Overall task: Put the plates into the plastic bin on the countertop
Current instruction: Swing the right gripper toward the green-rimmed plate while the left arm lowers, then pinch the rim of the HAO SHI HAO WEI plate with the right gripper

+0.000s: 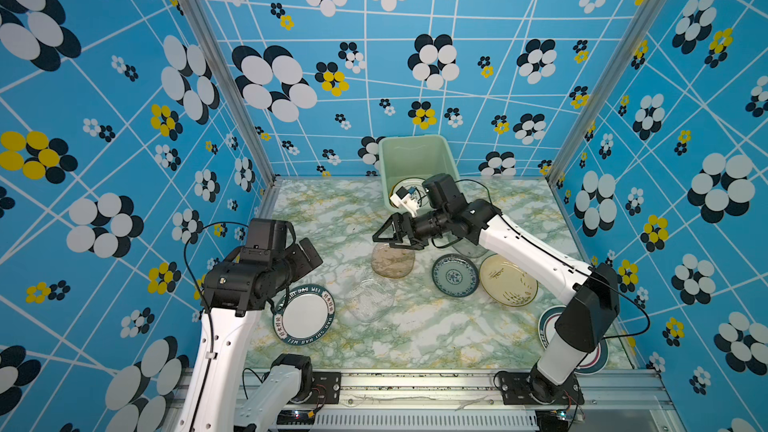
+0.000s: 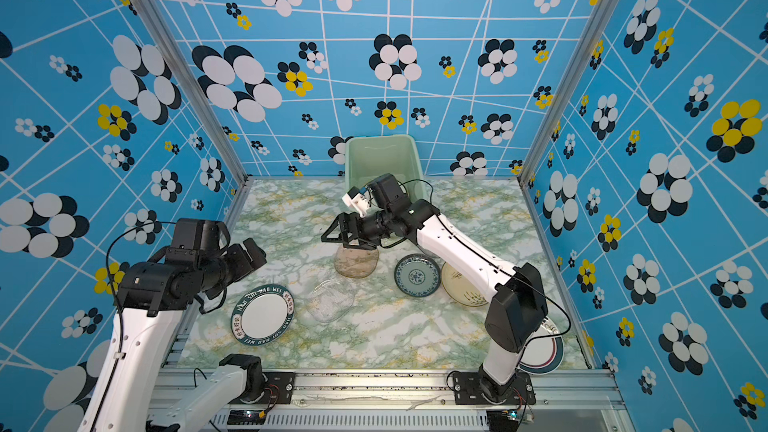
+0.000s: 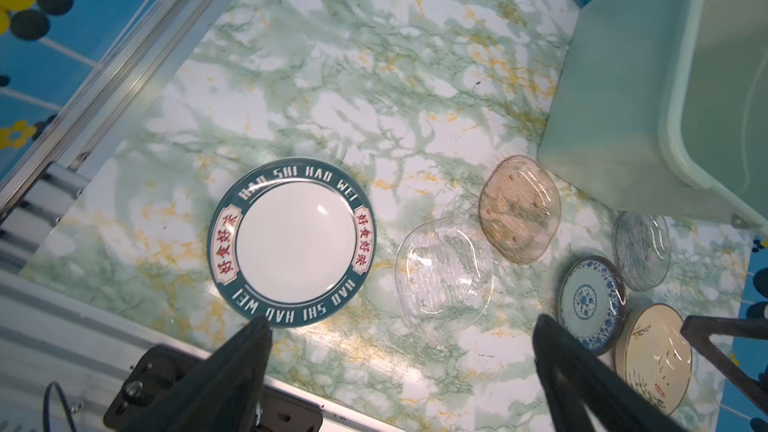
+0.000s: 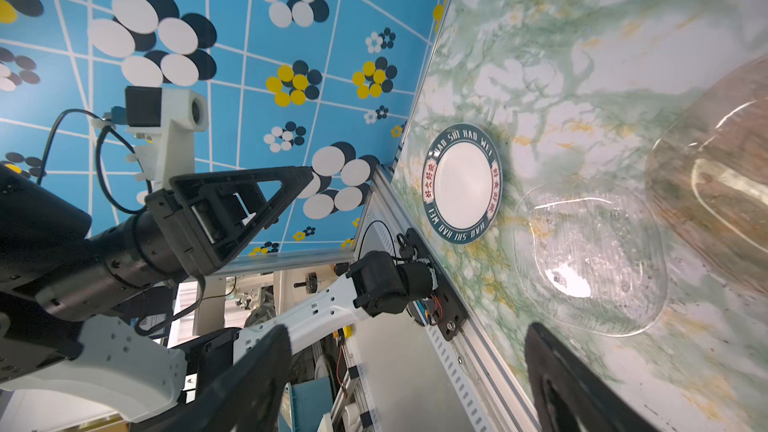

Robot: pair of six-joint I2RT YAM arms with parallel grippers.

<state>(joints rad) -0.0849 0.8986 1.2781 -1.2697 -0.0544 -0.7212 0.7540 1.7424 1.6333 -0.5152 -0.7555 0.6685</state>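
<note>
The right gripper (image 1: 376,238) is spread wide and empty over the far edge of the brown glass plate (image 1: 392,263), just in front of the plastic bin (image 1: 415,144), which holds one plate (image 1: 409,185). The left gripper (image 3: 402,321) is also spread and empty above the countertop (image 1: 415,326), near the white dark-rimmed plate (image 1: 304,315) and the clear plate (image 1: 369,300). The blue-patterned plate (image 1: 455,275) and the cream plate (image 1: 508,280) lie further right.

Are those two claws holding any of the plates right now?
No, nothing is held. The left gripper and the right gripper are both open and empty.
</note>
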